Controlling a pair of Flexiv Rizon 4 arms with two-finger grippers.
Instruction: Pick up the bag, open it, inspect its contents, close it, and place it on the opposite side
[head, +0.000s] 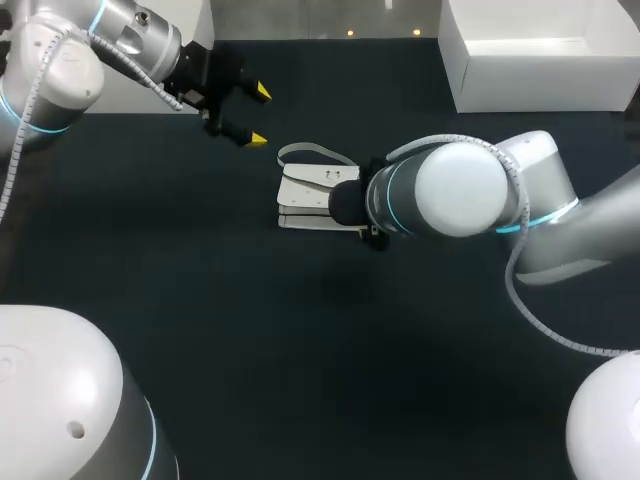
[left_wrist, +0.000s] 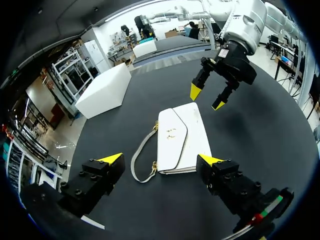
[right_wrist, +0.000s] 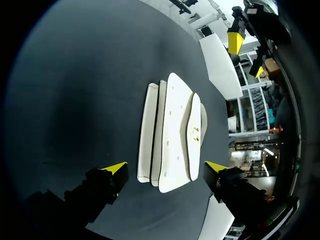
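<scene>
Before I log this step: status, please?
Left hand open, clear of bag. Right hand open, over bag. Bag flat on table, flap shut. White box well aside.

Robotics lab, two robot arms (head: 455, 190), dark table (head: 250, 350)

head view high above the table (head: 200, 350), both wrist views close over the same white bag (left_wrist: 177, 140) from opposite sides

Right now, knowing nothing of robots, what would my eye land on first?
A white bag lies flat in the middle of the dark table, flap down. The right gripper hangs open over it; the left gripper, also open, hovers farther back on the left. A white box sits at the far right corner.
</scene>
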